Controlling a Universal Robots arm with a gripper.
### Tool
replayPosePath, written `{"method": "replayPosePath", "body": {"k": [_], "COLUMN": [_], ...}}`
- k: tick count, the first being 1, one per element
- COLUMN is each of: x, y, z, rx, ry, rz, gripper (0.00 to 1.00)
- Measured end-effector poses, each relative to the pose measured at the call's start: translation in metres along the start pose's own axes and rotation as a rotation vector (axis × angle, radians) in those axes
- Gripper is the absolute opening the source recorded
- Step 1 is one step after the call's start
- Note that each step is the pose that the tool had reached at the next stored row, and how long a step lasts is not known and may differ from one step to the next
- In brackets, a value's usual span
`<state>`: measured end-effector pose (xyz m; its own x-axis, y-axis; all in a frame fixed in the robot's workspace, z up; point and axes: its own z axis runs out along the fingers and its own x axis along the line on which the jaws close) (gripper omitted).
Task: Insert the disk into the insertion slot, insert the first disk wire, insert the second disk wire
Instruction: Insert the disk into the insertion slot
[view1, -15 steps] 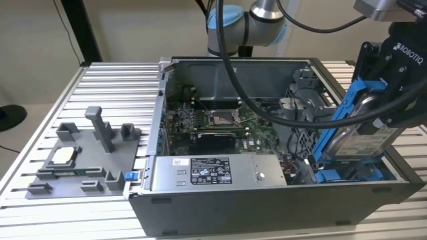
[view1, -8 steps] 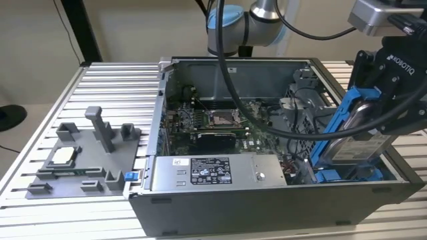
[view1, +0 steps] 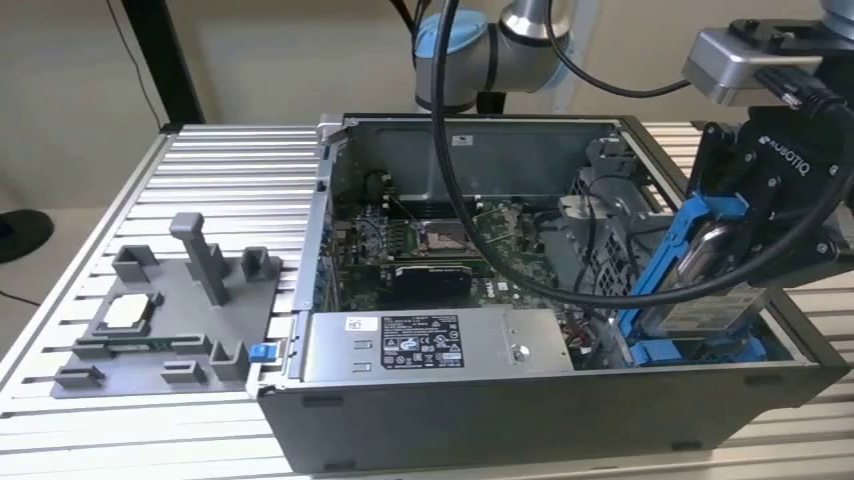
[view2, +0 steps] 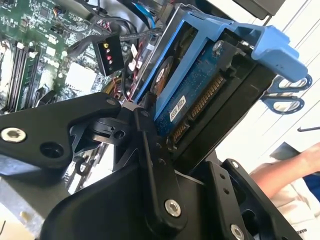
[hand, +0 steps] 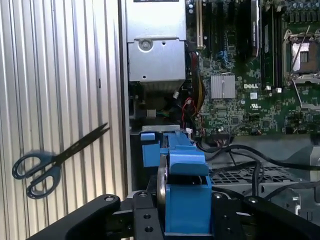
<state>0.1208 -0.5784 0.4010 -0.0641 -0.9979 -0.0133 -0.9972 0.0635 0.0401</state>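
My gripper (view1: 750, 252) is shut on the disk (view1: 705, 275), a silver drive in a bright blue frame. I hold it steeply tilted over the case's near corner at the exterior view's right. Its lower end reaches down to the blue rails of the insertion slot (view1: 663, 352); I cannot tell if they touch. In the second wrist view the disk (view2: 192, 87) shows its circuit board and connector edge between my black fingers (view2: 150, 145). A loose black plug with yellow and red wires (view2: 107, 55) hangs beside it. In the first wrist view the blue frame (hand: 185, 185) sits in my gripper (hand: 184, 210).
The open computer case (view1: 534, 410) holds a motherboard (hand: 250, 75) and a grey power supply box (view1: 427, 345). Black robot cables drape across the case. Scissors (hand: 52, 160) lie on the ribbed table outside the case. A grey fixture (view1: 167, 320) stands at the exterior view's left. A person's arm (view2: 282, 172) is nearby.
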Motion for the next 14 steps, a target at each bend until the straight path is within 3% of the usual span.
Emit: {"method": "replayPosePath", "body": {"k": [6,11,12,14], "x": [0.0002,0.0002,0.0002,0.0002], "y": [-0.001,-0.001,-0.0011,-0.0011], "z": [0.0108,0.0112,0.0112,0.0113], "rx": [-0.0001,-0.0002,-0.0001,0.0], "ry": [-0.0006,-0.0007,-0.0005,-0.0009], "rz": [0.0,0.0,0.0,0.0], "gripper": [0.0,0.0,1.0,1.0]}}
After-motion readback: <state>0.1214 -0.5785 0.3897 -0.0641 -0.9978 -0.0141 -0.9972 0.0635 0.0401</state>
